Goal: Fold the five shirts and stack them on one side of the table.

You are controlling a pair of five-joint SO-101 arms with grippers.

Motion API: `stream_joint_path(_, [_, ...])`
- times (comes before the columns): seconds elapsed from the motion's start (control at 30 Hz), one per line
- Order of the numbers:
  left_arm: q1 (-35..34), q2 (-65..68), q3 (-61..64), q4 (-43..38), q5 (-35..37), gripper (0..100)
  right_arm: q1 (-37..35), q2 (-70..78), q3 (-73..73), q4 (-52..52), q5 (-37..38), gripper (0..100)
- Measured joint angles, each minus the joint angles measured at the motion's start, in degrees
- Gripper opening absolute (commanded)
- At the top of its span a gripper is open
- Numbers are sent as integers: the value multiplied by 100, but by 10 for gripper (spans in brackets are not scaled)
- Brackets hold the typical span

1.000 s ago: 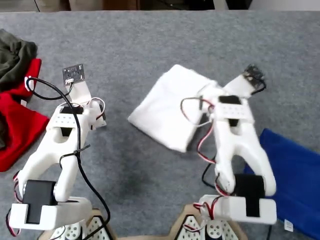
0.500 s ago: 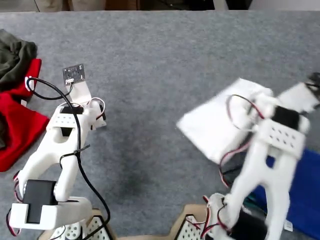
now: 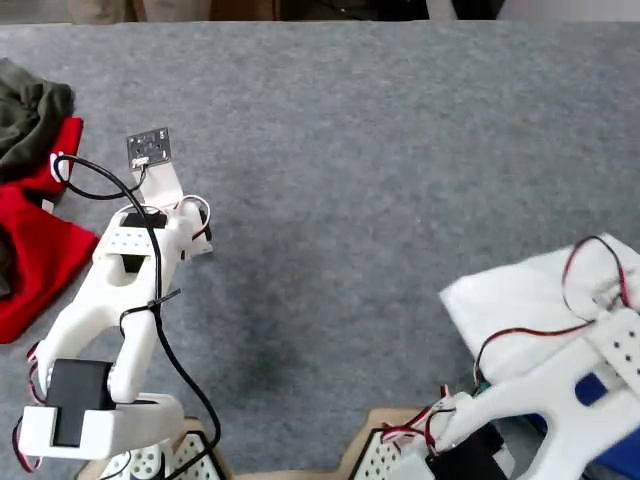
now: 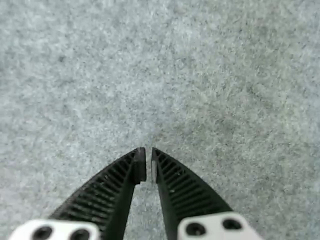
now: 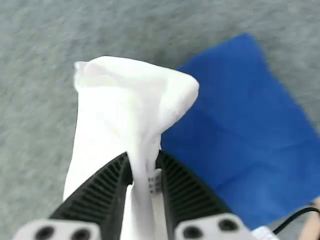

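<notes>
You are swinging the folded white shirt (image 3: 512, 300) from center to lower right, right gripper (image 5: 144, 161) pinching its soft, light folded edge above the blue shirt (image 5: 240, 120); left gripper (image 4: 148, 163) is resting closed, empty.

high view: looks straight down on the desk (image 3: 350, 120) from far | wrist views: close, looking past their fingers (image 4: 120, 180) | shared: grey desk

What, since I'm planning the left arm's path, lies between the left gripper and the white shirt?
Nothing: in the high view, bare grey table stretches between the left gripper and the white shirt.
</notes>
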Motion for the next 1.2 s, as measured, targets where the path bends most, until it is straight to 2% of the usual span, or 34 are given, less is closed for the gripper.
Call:
stream_joint_path(0.4, [97, 0, 0, 0, -9, 43, 1266, -9, 0, -149, 756, 5])
stream_joint_path(0.7, [97, 18, 0, 0, -9, 43, 1776, -9, 0, -158, 1108, 12])
stream_joint_path(0.8, [97, 18, 0, 0, -9, 43, 1890, -9, 0, -158, 1152, 88])
stream_joint_path(1.03, [97, 18, 0, 0, -9, 43, 2110, -18, 0, -158, 1196, 395])
stream_joint_path(1.13, [105, 18, 0, 0, -9, 43, 2110, -26, 0, -158, 1222, 461])
stream_joint_path(1.2, [132, 18, 0, 0, -9, 43, 2110, -26, 0, -158, 1222, 469])
